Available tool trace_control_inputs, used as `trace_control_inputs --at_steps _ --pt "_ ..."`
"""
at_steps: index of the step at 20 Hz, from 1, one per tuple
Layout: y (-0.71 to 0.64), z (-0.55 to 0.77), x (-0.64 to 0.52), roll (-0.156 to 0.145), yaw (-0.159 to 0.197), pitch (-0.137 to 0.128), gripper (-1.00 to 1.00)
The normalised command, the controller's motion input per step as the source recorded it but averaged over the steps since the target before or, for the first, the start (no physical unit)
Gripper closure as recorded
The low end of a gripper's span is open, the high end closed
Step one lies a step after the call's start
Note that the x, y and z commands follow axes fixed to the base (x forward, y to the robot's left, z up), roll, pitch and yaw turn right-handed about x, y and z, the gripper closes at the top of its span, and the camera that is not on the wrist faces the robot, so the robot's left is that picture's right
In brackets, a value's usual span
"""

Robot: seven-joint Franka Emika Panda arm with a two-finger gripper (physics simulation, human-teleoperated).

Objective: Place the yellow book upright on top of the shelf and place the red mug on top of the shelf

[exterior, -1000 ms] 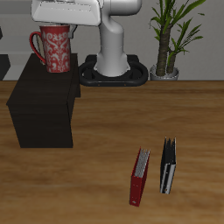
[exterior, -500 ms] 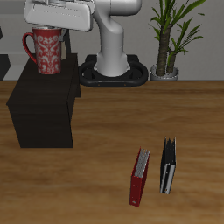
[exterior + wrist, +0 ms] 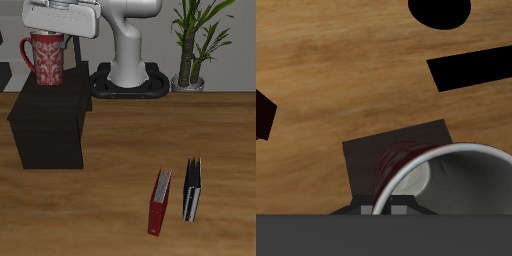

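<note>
- Exterior view: your gripper (image 3: 52,36) has its jaws pinching the red mug (image 3: 46,60), which hangs directly beneath them over the shelf (image 3: 45,125). I can't tell whether it touches the top. A red book (image 3: 159,202) and a black book (image 3: 191,189) lie well away on the bench (image 3: 150,130); a potted plant (image 3: 196,40) stands off to one side.
- Wrist view: the red mug (image 3: 436,175) sits right under the jaws, with the shelf (image 3: 376,155) below it.

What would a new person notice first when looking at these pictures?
First the red mug, held up by the gripper above the back part of the shelf, the dark cabinet on the wooden table. Next, two books lying nearer the table's front edge: the red book and beside it the black book.
</note>
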Motion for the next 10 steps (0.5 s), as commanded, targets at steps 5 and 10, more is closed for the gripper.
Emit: trace_control_inputs --at_steps 5,10 --pt "0.0 -0.19 0.03 0.033 -0.048 0.047 1.0" --pt "0.02 -0.26 0.13 0.06 -0.078 0.121 1.0"
